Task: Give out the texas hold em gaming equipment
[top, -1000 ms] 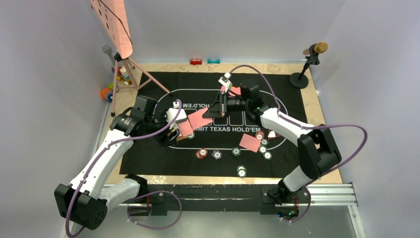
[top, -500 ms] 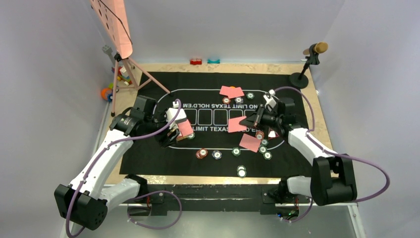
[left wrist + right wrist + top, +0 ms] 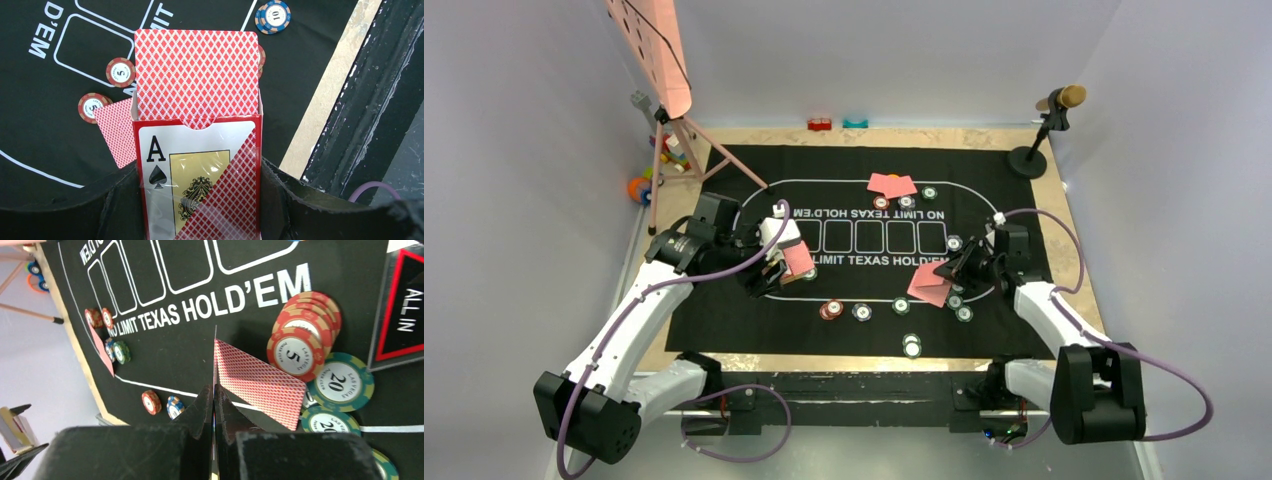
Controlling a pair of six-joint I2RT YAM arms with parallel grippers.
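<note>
My left gripper [image 3: 200, 205] is shut on a red card box [image 3: 200, 175] printed with an ace of spades, and red-backed cards [image 3: 196, 75] stick out of its open top. In the top view this box [image 3: 796, 257] hangs over the mat's left side. My right gripper [image 3: 214, 390] is shut on one card [image 3: 215, 357], seen edge-on, just above another card [image 3: 260, 382] lying face down on the mat at the right [image 3: 929, 287]. Red chips [image 3: 300, 347] and green chips [image 3: 341, 382] lie beside that card. Two cards [image 3: 892, 185] rest at the far side.
The black mat [image 3: 724, 320] carries scattered chips near its front edge [image 3: 861, 311]. A black "ALL IN" plaque [image 3: 405, 310] sits by the right-hand chips. A microphone stand [image 3: 1029, 155] is at the back right and a pink tripod [image 3: 674, 130] at the back left. Toy blocks [image 3: 820, 124] line the far edge.
My right gripper has carried one card from the mat's middle over to the right and down to the card lying there. The left arm has not moved.
</note>
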